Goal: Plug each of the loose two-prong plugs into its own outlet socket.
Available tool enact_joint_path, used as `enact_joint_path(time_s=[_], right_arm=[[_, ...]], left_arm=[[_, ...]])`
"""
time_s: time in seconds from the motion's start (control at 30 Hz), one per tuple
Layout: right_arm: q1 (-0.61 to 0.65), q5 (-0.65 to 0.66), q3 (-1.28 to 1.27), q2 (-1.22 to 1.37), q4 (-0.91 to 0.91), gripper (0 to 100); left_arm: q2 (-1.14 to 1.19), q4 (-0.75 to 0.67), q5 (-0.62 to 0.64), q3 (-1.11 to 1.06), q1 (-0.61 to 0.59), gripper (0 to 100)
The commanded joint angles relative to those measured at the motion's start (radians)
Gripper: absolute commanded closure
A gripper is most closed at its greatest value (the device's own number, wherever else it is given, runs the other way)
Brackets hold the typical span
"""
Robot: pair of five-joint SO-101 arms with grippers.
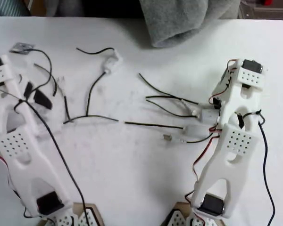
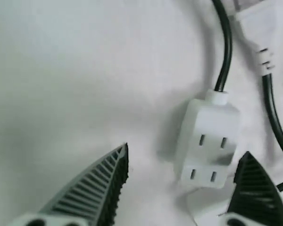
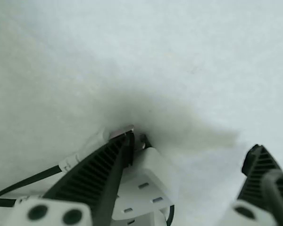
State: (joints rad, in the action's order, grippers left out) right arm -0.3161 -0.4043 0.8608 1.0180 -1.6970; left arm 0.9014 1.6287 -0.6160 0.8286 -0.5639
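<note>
Table point(image 1: 132, 179): white and strewn with black cords, which run out in front of the grey cloth.
Grey cloth point(image 1: 179, 21): heaped at the far edge.
Left arm point(image 1: 19, 146): well to the left of the cloth and nearer the camera.
Right arm point(image 1: 231, 146): to the right of the cloth, also nearer.
Left gripper point(image 2: 186, 151): jaws spread wide with nothing gripped. It hangs over the double outlet point(image 2: 205, 148), which lies flat, slots up, between the fingers and closer to one. It looks lined up for a grasp.
Right gripper point(image 3: 193, 142): likewise released, jaws apart. A second outlet point(image 3: 146, 183) lies against one finger, slots up.
Loose plug point(image 1: 174, 136): in front of the cloth, just beside the right arm, with bare prongs pointing away from the arm. It is not yet seated.
</note>
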Motion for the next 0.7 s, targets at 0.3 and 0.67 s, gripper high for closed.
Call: enact_joint_path(time_s=[0.3,0.67], right_arm=[[0.001,0.005,-0.012,0.015,0.005,63.0],[0.001,0.005,-0.012,0.015,0.007,63.0]], left_arm=[[0.051,-0.049,-0.089,0.002,0.074,66],[0.044,-0.068,-0.153,0.011,0.09,98]])
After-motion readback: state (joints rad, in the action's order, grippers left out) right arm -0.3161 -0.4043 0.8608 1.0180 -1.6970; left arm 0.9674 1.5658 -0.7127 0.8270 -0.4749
